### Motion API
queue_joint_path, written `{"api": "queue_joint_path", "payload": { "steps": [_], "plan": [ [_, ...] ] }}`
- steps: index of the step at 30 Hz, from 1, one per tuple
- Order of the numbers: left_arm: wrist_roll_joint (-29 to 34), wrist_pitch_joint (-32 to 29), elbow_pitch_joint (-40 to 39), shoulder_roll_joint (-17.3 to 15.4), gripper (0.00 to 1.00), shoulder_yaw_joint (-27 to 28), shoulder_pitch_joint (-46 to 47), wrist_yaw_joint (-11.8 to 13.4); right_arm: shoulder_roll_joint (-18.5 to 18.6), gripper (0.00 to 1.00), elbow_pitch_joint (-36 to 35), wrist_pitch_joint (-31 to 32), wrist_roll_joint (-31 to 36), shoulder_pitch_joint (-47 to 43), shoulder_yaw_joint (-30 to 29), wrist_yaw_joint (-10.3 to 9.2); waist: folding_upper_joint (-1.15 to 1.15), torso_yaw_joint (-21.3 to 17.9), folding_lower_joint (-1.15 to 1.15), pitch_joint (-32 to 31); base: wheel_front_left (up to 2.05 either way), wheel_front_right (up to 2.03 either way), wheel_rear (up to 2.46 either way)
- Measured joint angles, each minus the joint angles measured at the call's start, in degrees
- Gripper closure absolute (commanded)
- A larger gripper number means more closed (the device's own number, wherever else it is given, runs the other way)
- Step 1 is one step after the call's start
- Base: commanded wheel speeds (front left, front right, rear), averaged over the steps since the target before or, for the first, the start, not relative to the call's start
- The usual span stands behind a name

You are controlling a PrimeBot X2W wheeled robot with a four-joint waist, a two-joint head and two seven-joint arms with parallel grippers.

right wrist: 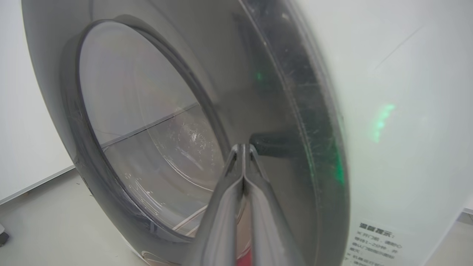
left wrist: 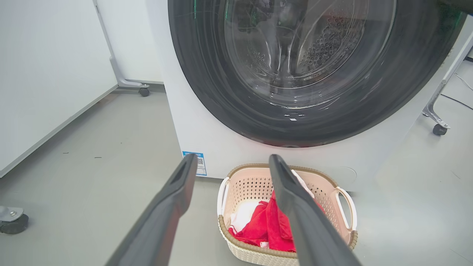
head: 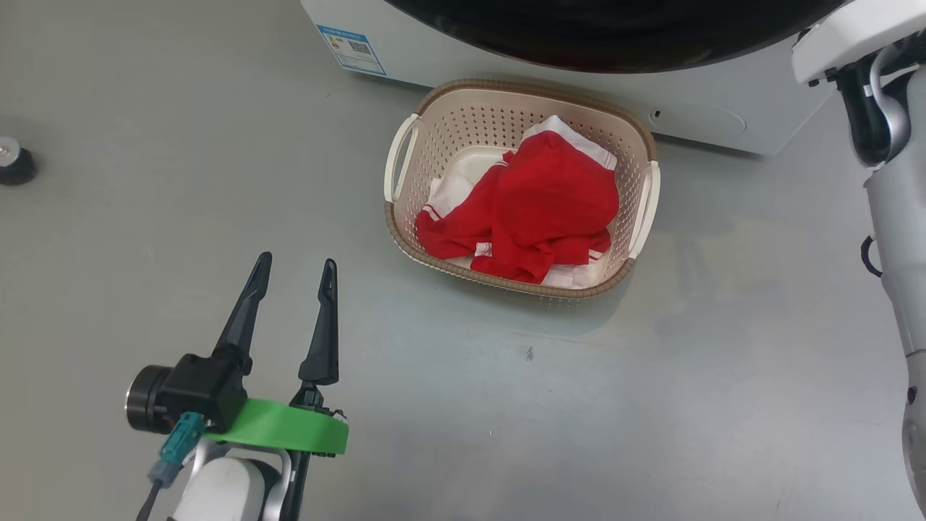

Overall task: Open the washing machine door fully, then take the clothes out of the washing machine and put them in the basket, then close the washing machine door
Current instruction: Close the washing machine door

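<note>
The washing machine [head: 723,108] stands at the top of the head view. Its door [left wrist: 207,85], a black ring around clear glass, lies flat against the white front. On the floor before it sits the cream basket [head: 412,137], which holds the red clothes [head: 542,210] with their white trim. My left gripper [head: 296,262] hovers open and empty to the left of the basket, and in its wrist view the right finger crosses in front of the basket [left wrist: 343,207] and the clothes [left wrist: 264,225]. My right gripper [right wrist: 243,147] is shut with nothing in it, its tips against the door's black ring [right wrist: 295,111].
My right arm [head: 897,217] rises along the right edge toward the door. A black caster [head: 14,163] sits on the grey floor at far left. White panels [left wrist: 44,74] and wheeled frame legs [left wrist: 439,127] flank the machine. A blue label [head: 352,48] marks its lower front.
</note>
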State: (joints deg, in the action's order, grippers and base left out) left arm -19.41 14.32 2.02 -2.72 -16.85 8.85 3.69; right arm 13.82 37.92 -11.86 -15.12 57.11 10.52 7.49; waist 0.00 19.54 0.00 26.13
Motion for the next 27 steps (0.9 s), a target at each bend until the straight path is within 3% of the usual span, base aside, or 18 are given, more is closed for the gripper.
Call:
{"api": "queue_joint_path", "payload": {
  "steps": [7, 20, 22, 23, 24, 27],
  "plan": [
    [0.04, 0.07, 0.42, 0.02, 0.0, 0.8, 0.09, 0.0, -2.48, 1.0, 0.79, -1.58, -0.66, -1.17, 2.27, -0.01, 0.0, -1.07, 0.0, -1.45, 0.0, 0.0, 0.0],
    [0.62, 0.12, 1.99, 0.02, 0.0, 2.74, 0.01, -0.02, -5.8, 1.0, 0.26, -2.6, -3.02, -12.04, 5.95, -0.01, 0.0, -5.01, 0.0, -5.7, 0.0, 0.0, 0.0],
    [0.62, 0.12, 2.53, 0.01, 0.0, 2.97, -0.08, -0.02, -6.14, 0.54, 0.12, -2.6, -3.24, -14.12, 5.84, -0.01, 0.0, -5.72, 0.0, -6.57, 0.0, 0.0, 0.0],
    [0.62, 0.12, 2.72, -0.02, 0.0, 3.05, -0.13, -0.02, -6.23, 0.17, 0.05, -2.6, -3.55, -15.08, 5.79, -0.01, 0.0, -6.09, 0.0, -7.01, 0.0, 0.0, 0.0],
    [0.62, 0.12, 2.87, -0.05, 0.0, 3.1, -0.21, -0.02, -6.32, 0.0, -0.38, -2.6, -3.55, -16.08, 5.45, 0.0, 0.0, -6.45, 0.0, -7.45, 0.0, 0.0, 0.0],
    [0.62, 0.12, 3.2, -0.14, 0.0, 3.11, -0.82, -0.04, -6.56, 0.0, -2.29, -2.6, -4.47, -18.76, 3.83, -0.01, 0.0, -7.53, 0.0, -8.89, 0.0, 0.0, 0.0]
  ]
}}
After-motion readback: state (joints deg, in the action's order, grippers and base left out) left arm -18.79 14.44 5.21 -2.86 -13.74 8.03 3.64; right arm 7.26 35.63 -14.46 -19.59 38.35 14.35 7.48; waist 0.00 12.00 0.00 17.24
